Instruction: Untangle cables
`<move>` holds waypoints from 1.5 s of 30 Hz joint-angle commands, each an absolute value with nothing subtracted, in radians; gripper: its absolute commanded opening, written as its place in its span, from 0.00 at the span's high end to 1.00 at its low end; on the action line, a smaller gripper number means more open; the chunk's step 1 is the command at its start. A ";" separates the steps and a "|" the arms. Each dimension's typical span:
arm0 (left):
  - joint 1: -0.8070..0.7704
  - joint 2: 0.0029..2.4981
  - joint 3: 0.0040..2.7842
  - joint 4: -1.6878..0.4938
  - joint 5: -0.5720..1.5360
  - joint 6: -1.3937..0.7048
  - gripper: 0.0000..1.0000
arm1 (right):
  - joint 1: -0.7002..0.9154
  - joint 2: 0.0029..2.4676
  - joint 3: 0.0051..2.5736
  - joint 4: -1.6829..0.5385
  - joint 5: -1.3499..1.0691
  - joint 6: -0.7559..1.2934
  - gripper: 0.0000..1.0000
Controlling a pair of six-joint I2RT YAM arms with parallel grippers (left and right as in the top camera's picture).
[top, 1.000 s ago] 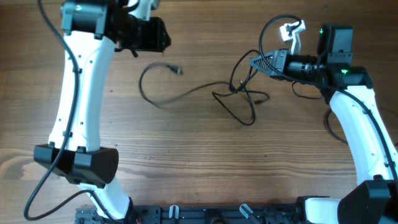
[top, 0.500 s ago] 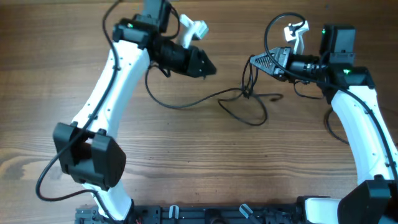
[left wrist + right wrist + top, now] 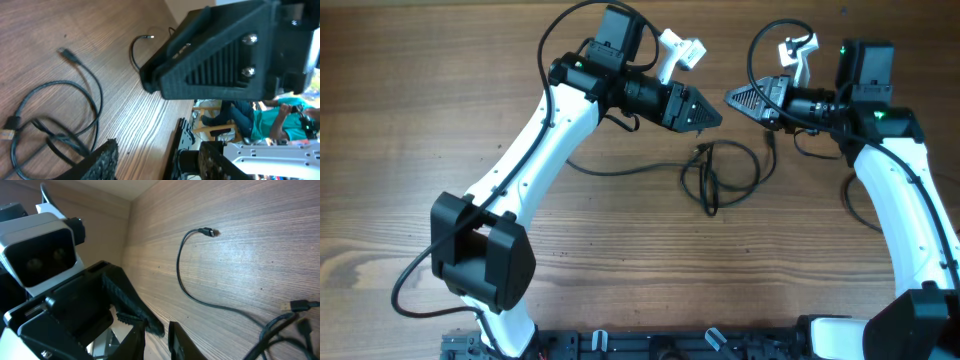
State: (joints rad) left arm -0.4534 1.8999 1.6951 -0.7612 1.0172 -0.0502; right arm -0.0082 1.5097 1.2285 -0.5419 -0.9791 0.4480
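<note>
The left arm (image 3: pixel 535 150) reaches across the brown wood counter (image 3: pixel 410 90) to the middle. At its tip, the left gripper (image 3: pixel 713 115) is up off the counter. Its two fingers are apart and there is nothing between them.

The cables (image 3: pixel 708 190) lie flat on the counter, just below the left gripper's tip and not touching it. One long thin cord (image 3: pixel 630 170) comes out from under the left arm and runs to the right into the messy part. There the cords cross over each other and make a few loose loops. A small plug (image 3: pixel 700 150) sticks out at the top of the loops, close under the left gripper.

The right gripper (image 3: pixel 732 98) is just to the right of the left one, and their tips point at each other, very near. It sits above the right side of the loops. Its fingers have only a small gap between them, and they hold nothing
</note>
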 commanded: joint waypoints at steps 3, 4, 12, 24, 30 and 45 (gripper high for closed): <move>-0.458 1.895 1.668 -0.881 0.809 -0.069 0.44 | -0.011 1.488 1.252 -0.610 -0.685 0.432 0.61; -0.458 1.895 1.657 -0.896 0.810 -0.073 0.44 | -0.011 1.488 1.252 -0.636 -0.607 0.429 0.59; -0.527 1.916 1.639 -0.772 0.677 -0.282 0.33 | -0.087 1.488 1.252 -0.705 -0.391 0.422 0.32; -0.705 2.124 1.639 -0.670 0.319 -0.379 0.54 | -0.248 1.488 1.252 -0.788 -0.473 0.317 0.31; -0.661 2.101 1.643 -0.617 0.242 -0.379 0.89 | -0.247 1.488 1.252 -0.794 -0.519 0.287 0.31; -0.399 1.868 1.643 -0.226 1.271 -0.632 0.96 | -0.238 1.488 1.252 -0.736 -1.264 -0.129 0.35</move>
